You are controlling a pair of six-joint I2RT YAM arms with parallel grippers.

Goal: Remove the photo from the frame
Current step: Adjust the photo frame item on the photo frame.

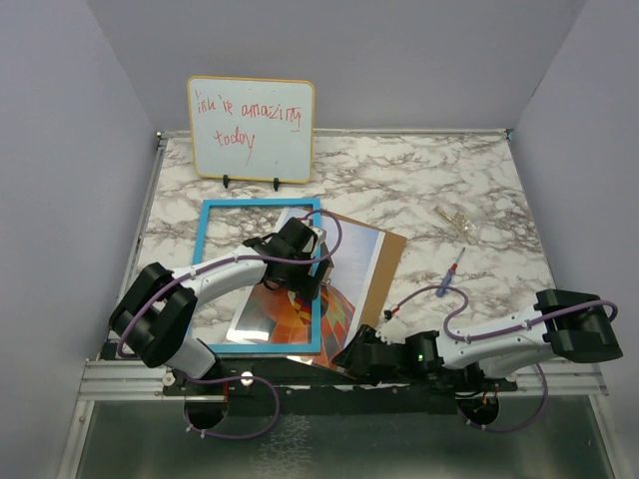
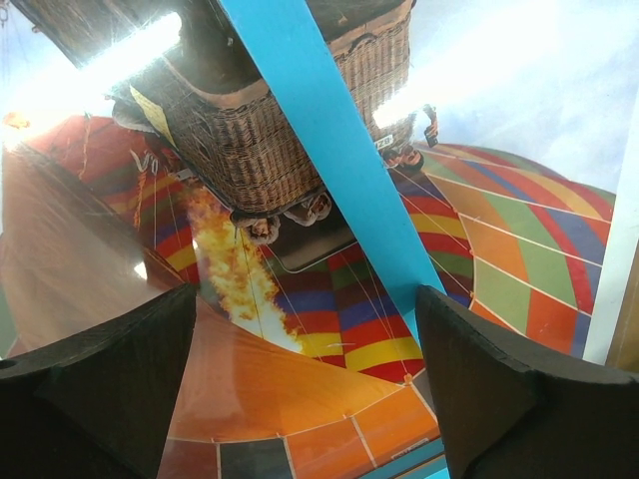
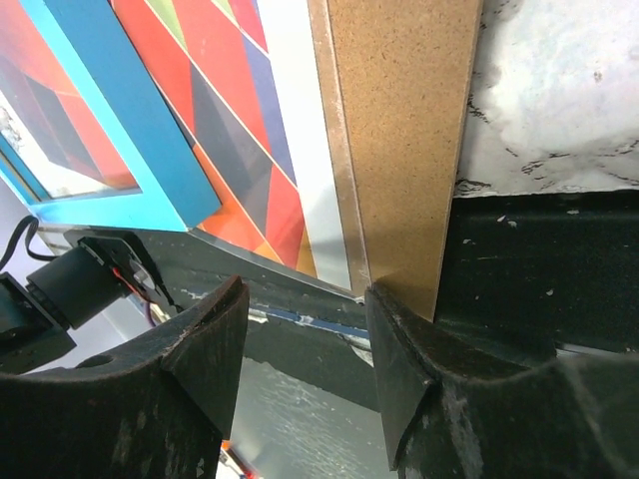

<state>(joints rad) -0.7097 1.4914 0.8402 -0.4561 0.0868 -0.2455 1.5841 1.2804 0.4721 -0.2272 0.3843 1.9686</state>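
The frame (image 1: 213,214), a bright blue rim, lies flat on the marble table. The photo (image 1: 283,311) of the striped balloon lies skewed under it and sticks out past its right rail onto the brown backing board (image 1: 375,251). My left gripper (image 1: 303,271) hovers open and empty over the photo (image 2: 300,399), with the frame's blue rail (image 2: 329,150) running between its fingers. My right gripper (image 1: 351,357) is open at the table's front edge. In the right wrist view its right finger (image 3: 424,379) touches the board's near corner (image 3: 399,130), beside the photo (image 3: 235,110) and frame (image 3: 110,120).
A small whiteboard (image 1: 251,130) with red handwriting stands at the back. A small clear plastic piece (image 1: 457,222) lies on the right of the marble table (image 1: 419,170). The black front rail (image 1: 300,384) runs under the photo's near edge.
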